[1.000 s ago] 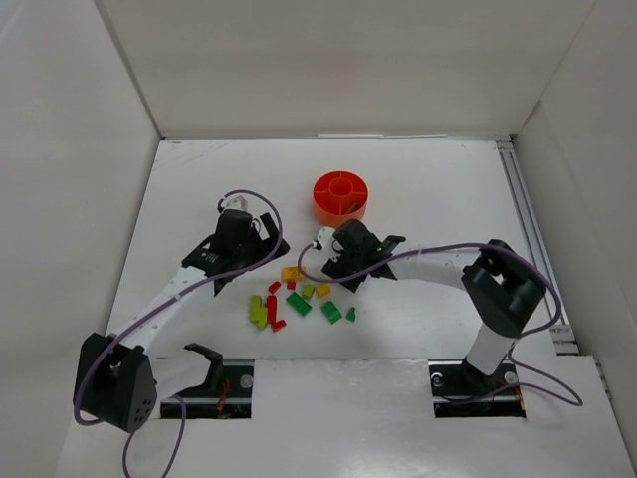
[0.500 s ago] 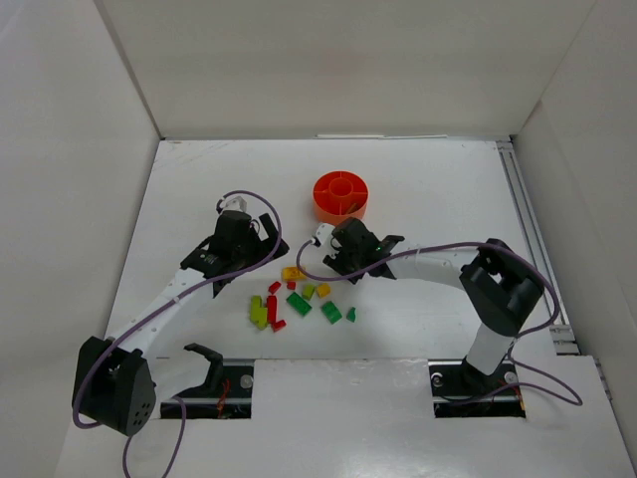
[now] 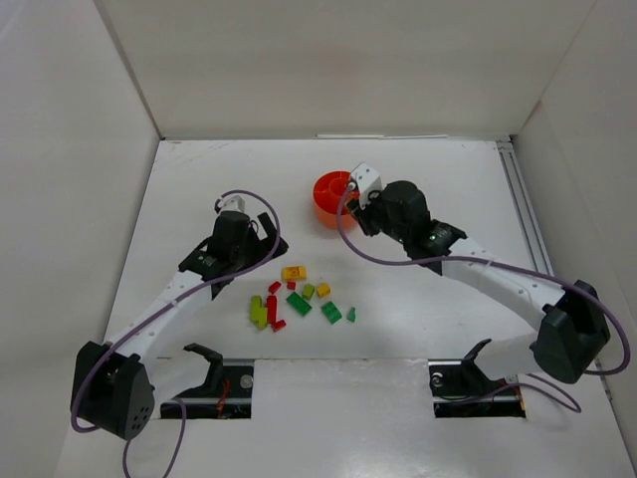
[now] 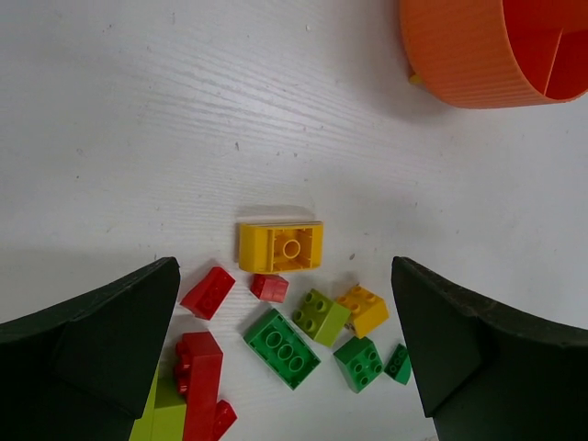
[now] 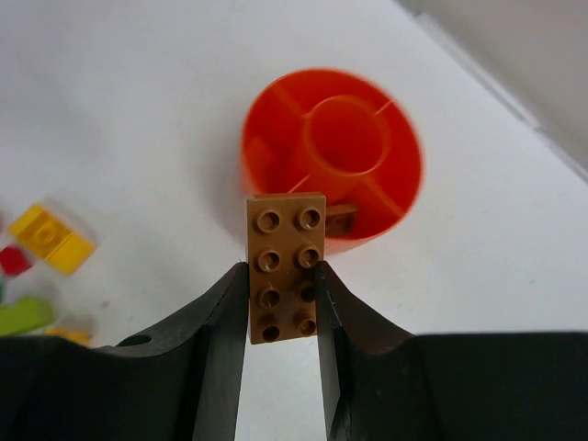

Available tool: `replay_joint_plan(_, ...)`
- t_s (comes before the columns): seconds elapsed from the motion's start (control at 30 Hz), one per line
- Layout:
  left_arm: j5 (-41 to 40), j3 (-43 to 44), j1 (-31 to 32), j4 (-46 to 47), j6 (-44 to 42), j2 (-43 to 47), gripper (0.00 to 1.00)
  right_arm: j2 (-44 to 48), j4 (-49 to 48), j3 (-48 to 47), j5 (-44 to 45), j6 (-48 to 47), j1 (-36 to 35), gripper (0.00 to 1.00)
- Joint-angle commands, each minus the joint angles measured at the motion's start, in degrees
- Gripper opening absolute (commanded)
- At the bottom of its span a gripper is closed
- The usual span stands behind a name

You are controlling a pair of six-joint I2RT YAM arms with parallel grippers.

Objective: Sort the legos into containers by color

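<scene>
My right gripper [image 5: 280,303] pinches a brown brick [image 5: 286,266] at the orange dish [image 5: 276,124]; left gripper [image 4: 285,312] gapes wide, other legos [image 4: 280,246] unsorted.

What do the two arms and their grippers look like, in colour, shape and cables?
The left arm and the right arm both have white links between black joint housings. A thin purple cable runs along each in loose loops. The left gripper and the right gripper have black, wedge-shaped fingers. Each wrist carries a small white block. No markings are legible.
</scene>
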State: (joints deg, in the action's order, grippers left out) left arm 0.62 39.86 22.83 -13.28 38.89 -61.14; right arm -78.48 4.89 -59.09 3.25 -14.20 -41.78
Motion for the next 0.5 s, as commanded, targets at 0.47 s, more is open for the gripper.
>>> replay_joint_plan(0.47,-1.41,0.30,0.29,3.87,-1.98,1.73,0.99,-8.62,-38.88,6.35,-5.18,1.09,6.36,0.21)
